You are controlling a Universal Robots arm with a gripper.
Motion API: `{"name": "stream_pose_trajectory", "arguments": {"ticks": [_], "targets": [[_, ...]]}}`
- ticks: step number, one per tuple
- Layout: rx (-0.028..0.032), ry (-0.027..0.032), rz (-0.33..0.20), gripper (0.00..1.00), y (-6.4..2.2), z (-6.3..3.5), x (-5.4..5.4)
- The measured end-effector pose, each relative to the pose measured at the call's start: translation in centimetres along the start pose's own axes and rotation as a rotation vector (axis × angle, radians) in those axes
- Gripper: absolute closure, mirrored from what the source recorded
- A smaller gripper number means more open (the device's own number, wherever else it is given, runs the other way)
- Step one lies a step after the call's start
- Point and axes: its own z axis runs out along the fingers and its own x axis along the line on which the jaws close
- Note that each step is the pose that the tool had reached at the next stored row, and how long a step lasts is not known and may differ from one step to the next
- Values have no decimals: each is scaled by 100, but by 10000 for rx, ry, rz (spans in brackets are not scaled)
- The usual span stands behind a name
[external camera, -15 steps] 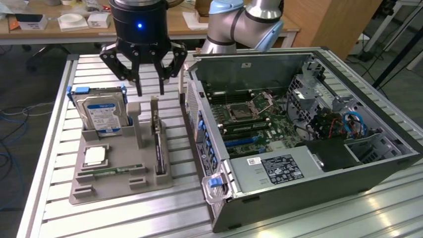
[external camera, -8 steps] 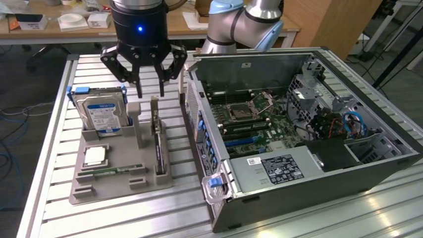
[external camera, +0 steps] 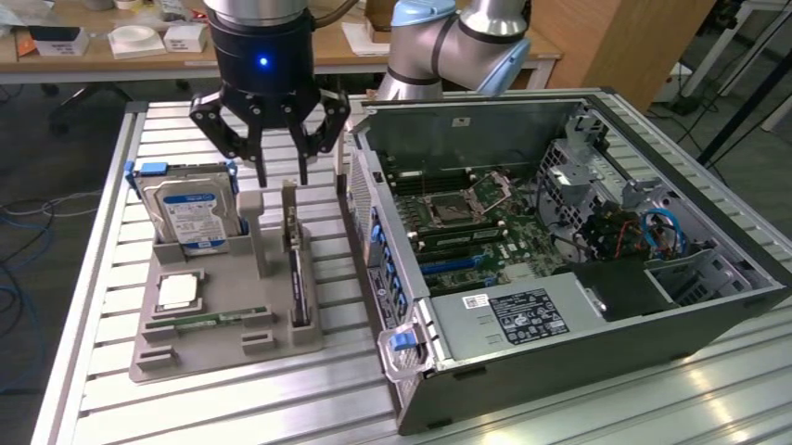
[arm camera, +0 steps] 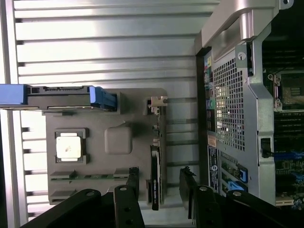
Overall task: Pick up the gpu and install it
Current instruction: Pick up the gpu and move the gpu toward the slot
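While my pincer hangs released, jaws wide and grasping nothing, stock on the table reads as follows.

- Item: gpu, dark card standing on edge in a slot of the grey tray, directly under the pincer. In the wrist view one finger sits to each side of it, neither touching.
- Item: hard drive, upright in the same tray, at the exterior view's left of the gpu.
- Item: processor chip, flat in the tray, and memory stick, on its long edge in the tray's slots.
- Item: computer case, side open, beside the tray at the exterior view's right.
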Motion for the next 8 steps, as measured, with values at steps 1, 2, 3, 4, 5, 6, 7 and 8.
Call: {"name": "stream_pose_trajectory", "arguments": {"ticks": [1,2,3,4,5,6,7,8], "targets": [[-1,0,0,53,0,7,0],[-1,0,0,53,-1,14,1],[-1,0,0,53,-1,22,1],[0,0,0,53,-2,29,1],[0,0,0,53,-2,36,1],[-1,0,0,53,-2,44,1],[-1,0,0,53,-3,51,1],[-1,0,0,53,-3,59,1]]}}
